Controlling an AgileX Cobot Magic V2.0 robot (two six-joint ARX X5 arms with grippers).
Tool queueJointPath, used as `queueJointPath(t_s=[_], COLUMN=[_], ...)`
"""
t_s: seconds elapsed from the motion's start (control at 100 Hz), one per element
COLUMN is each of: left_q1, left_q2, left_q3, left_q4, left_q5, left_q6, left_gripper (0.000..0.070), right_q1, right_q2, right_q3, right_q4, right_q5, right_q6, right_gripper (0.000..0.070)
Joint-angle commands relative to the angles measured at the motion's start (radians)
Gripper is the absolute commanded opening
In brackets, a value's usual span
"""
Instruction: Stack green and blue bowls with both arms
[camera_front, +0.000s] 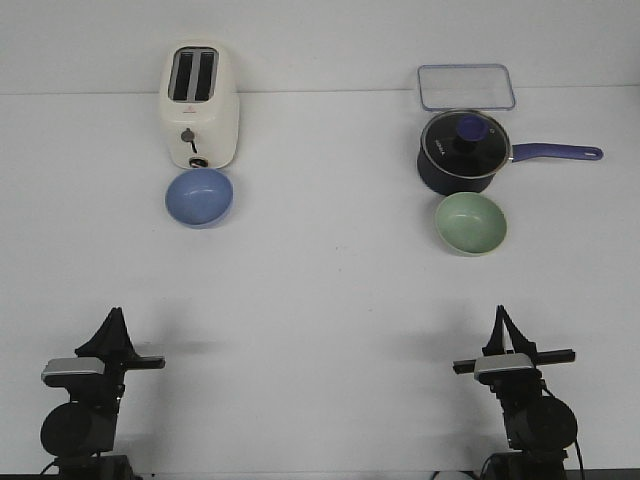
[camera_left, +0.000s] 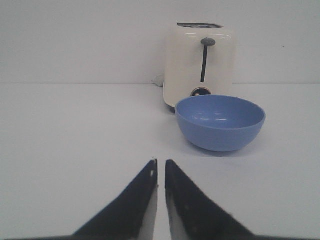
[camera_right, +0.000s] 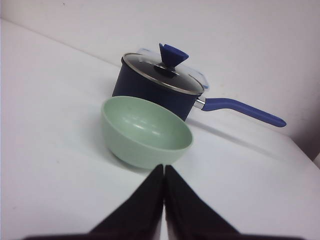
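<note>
The blue bowl (camera_front: 198, 196) sits empty on the white table just in front of the toaster, at the left; it also shows in the left wrist view (camera_left: 220, 121). The green bowl (camera_front: 470, 221) sits empty at the right, in front of the saucepan; it also shows in the right wrist view (camera_right: 145, 131). My left gripper (camera_front: 113, 322) is shut and empty near the table's front edge, well short of the blue bowl (camera_left: 160, 165). My right gripper (camera_front: 500, 318) is shut and empty near the front edge, short of the green bowl (camera_right: 164, 169).
A cream toaster (camera_front: 200, 105) stands behind the blue bowl. A dark navy saucepan (camera_front: 463, 152) with a glass lid and a blue handle pointing right stands behind the green bowl. A clear plastic container (camera_front: 466, 86) lies at the back right.
</note>
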Motion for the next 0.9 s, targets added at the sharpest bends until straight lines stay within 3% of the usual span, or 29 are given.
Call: queueJointPath(t_s=[0.0,0.11,0.29,0.46,0.62,0.82,0.89], left_q1=[0.001,0.001,0.001,0.001,0.001,0.001,0.001], left_q2=[-0.001,-0.001,-0.001,-0.001,-0.001,-0.001,-0.001], left_q3=[-0.020,-0.020,-0.020,-0.020,-0.020,-0.020,-0.020], left_q4=[0.012,0.012,0.012,0.012,0.012,0.012,0.012], left_q5=[0.001,0.001,0.001,0.001,0.001,0.001,0.001], left_q6=[-0.006,-0.006,-0.006,-0.006,-0.006,-0.006,-0.006], left_gripper=[0.0014,0.0014,0.0014,0.0015,0.0014,0.0014,0.0014], right_q1=[0.002,0.002,0.002,0.001,0.000,-0.020,-0.036], right_q2=[0.001,0.001,0.001,0.019,0.163,0.517,0.647], right_q3=[-0.002,-0.002,-0.002,0.079,0.253,0.547,0.637], right_q4=[0.013,0.013,0.013,-0.056,-0.133,-0.303,-0.349], right_q5=[-0.008,-0.031,0.039,0.061,0.077,0.090,0.067], right_q6=[0.012,0.135,0.512,0.644,0.704,0.689,0.663], right_gripper=[0.0000,0.0000,0.0000,0.0000,0.0000,0.0001,0.0067])
